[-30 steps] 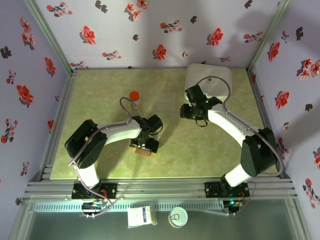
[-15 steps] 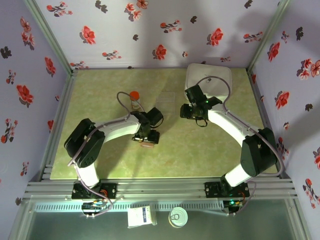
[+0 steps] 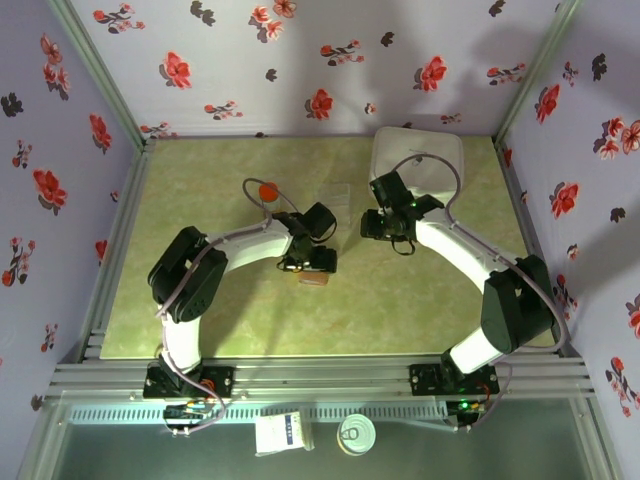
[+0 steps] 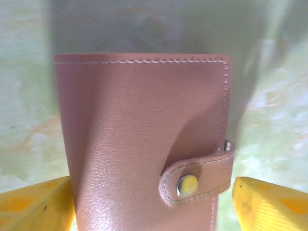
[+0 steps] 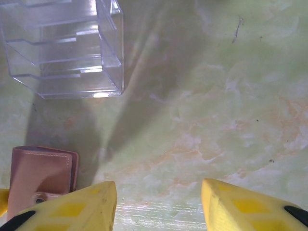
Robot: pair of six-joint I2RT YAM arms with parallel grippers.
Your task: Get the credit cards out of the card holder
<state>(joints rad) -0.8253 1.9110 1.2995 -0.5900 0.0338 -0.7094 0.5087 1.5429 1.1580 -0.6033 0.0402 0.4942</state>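
Left wrist view puts the snapped-shut holder [image 4: 139,134] between the left tool's [image 4: 153,197] fingers [image 4: 33,204] (gripped or just straddled, I cannot tell), mid counter [image 5: 216,96], right tool [image 5: 159,204] parted and empty; next should come popping the snap [image 4: 187,184] to reach the cards.

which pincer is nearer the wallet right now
Left. The left pincer is around the wallet, a finger by each side edge. The right pincer is open over the table, right of the wallet and apart from it, near the tray.
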